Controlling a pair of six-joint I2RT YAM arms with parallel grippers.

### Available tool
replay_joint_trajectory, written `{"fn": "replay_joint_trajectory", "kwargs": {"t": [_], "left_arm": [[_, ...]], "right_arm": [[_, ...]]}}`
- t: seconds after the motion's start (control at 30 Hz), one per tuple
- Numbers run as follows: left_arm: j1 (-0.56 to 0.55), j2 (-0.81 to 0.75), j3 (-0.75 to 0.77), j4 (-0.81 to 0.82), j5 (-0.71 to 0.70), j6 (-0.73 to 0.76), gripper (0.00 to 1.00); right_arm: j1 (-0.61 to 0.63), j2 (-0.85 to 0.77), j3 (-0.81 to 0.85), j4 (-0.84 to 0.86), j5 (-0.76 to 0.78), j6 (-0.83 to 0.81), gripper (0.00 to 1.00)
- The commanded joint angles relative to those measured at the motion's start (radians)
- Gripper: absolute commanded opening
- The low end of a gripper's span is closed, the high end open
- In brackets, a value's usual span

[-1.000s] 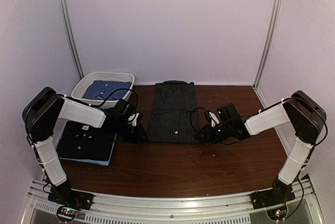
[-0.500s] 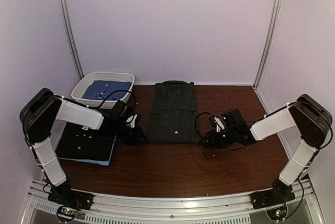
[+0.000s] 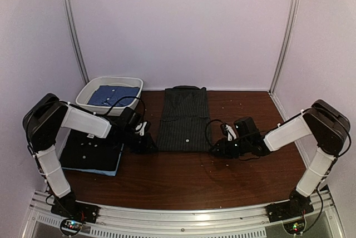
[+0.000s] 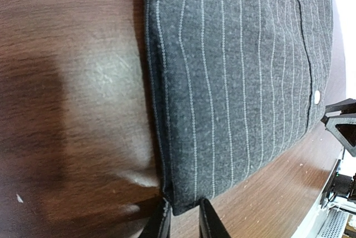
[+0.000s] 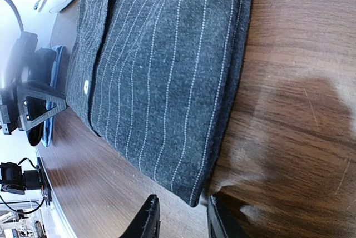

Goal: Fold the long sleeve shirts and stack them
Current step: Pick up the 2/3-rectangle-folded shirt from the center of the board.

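The left end effector (image 4: 184, 204) sits low on the counter (image 3: 183, 185) with its jaws drawn narrow. The near left corner of the pinstriped shirt (image 4: 239, 82) fills the gap between its fingertips, but whether they really pinch the cloth cannot be told. From there the shirt runs flat across the counter toward the right end effector (image 5: 183, 198). That one is down at the shirt's near right corner with its jaws spread. The corner's tip lies between the two fingers, with a sliver of wood showing on either side.

The shirt is folded into a long rectangle between the two end effectors and stretches away from both toward the back wall. Its placket and one white button (image 5: 85, 86) face up.

Outward from the left end effector, on its far side from the pinstriped shirt, a folded black shirt (image 3: 89, 149) rests on a light blue one (image 3: 114, 170). Beyond that stack, a white tub (image 3: 89, 90) holds a blue shirt (image 3: 111, 94).
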Motion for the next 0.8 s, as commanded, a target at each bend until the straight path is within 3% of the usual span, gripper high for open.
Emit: {"fn": "replay_joint_trajectory", "kwargs": {"t": [0.0, 0.23, 0.43, 0.57, 0.77], "left_arm": [[-0.007, 0.032, 0.002, 0.013, 0.0, -0.009, 0.19], [-0.016, 0.053, 0.016, 0.017, -0.002, -0.012, 0.14], [-0.031, 0.059, 0.035, 0.013, -0.015, -0.014, 0.0], [-0.045, 0.033, 0.025, -0.015, -0.037, -0.017, 0.0], [-0.097, -0.045, -0.014, -0.068, -0.085, -0.03, 0.0]], "right_arm": [[0.008, 0.037, -0.004, 0.039, -0.003, 0.018, 0.31], [0.008, 0.071, 0.006, 0.076, -0.002, 0.035, 0.27], [0.008, 0.065, 0.017, 0.086, 0.001, 0.034, 0.12], [0.007, 0.024, 0.009, 0.054, 0.013, 0.016, 0.0], [0.012, -0.086, -0.065, 0.022, 0.017, 0.002, 0.0]]}}
